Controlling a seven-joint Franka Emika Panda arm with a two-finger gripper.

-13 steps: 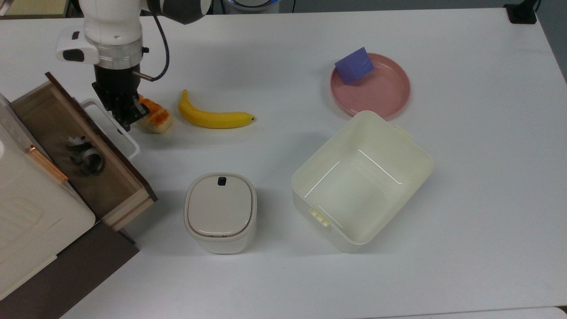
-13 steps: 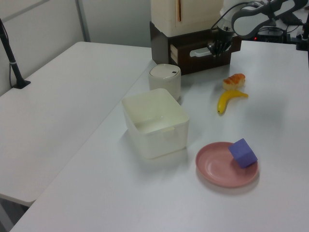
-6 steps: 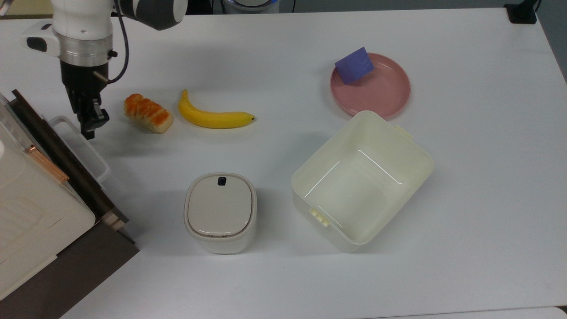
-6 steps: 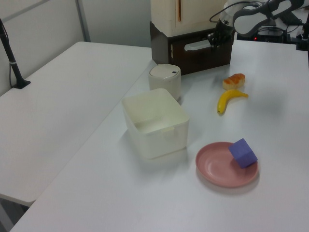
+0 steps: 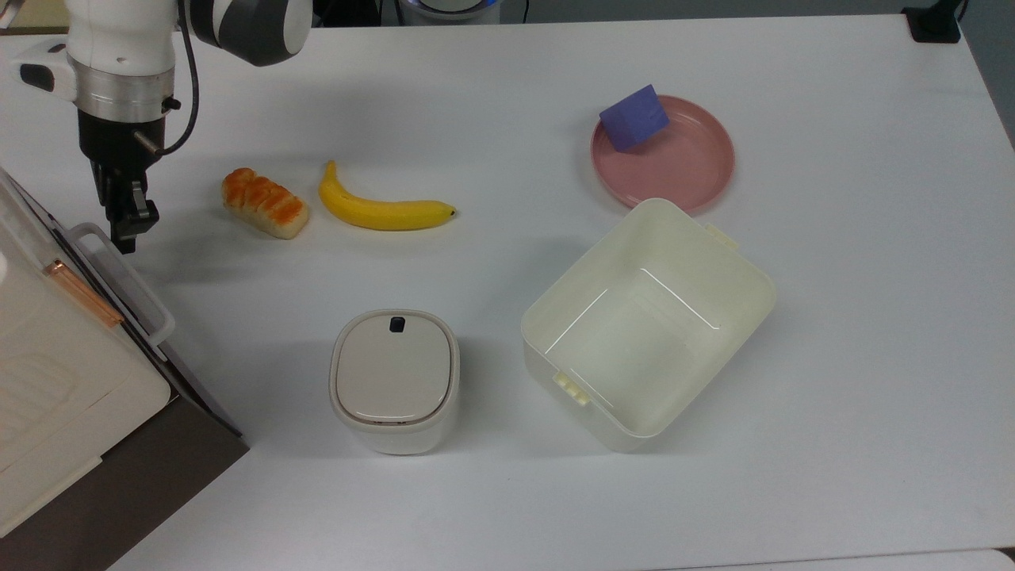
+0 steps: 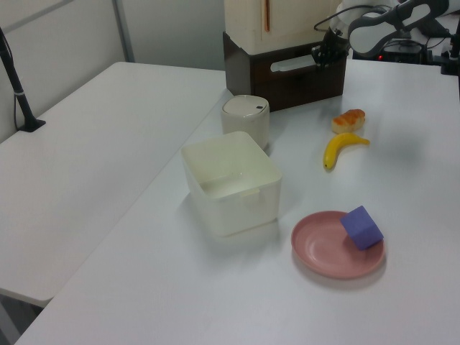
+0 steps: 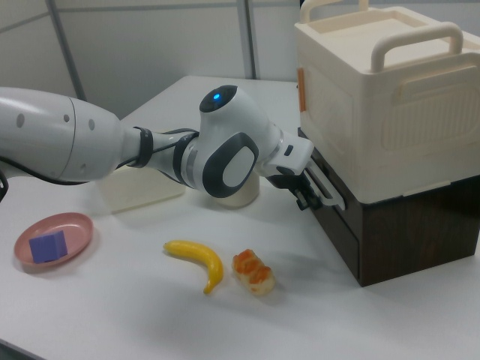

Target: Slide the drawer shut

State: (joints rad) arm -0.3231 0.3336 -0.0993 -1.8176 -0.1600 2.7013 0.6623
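The drawer [image 5: 151,341] sits pushed into the brown cabinet [image 7: 397,232] at the top view's left edge, its dark front panel flush with the cabinet face and its white loop handle [image 5: 123,277] standing out toward the counter [image 5: 515,492]. The tool [image 5: 127,230] hangs at the far end of that handle, pointing down, right beside or against the loop (contact cannot be judged); in the right view it [image 7: 309,196] lies close against the handle at the cabinet's front. Its fingers are together. A large cream case with moulded carrying handles [image 7: 382,90] rests on top of the cabinet. On the counter, a glazed orange-and-cream pastry [image 5: 264,203] lies near the tool on the top view's right, with a yellow banana [image 5: 381,210] just beside it. A small white lidded container [image 5: 394,381] stands below them in the top view, apart from the cabinet, and a large cream plastic bin [image 5: 646,325], open at the top, sits to the top view's right of it. Beyond the bin a pink plate [image 5: 690,162] carries a purple cube [image 5: 633,117] resting on its rim side.
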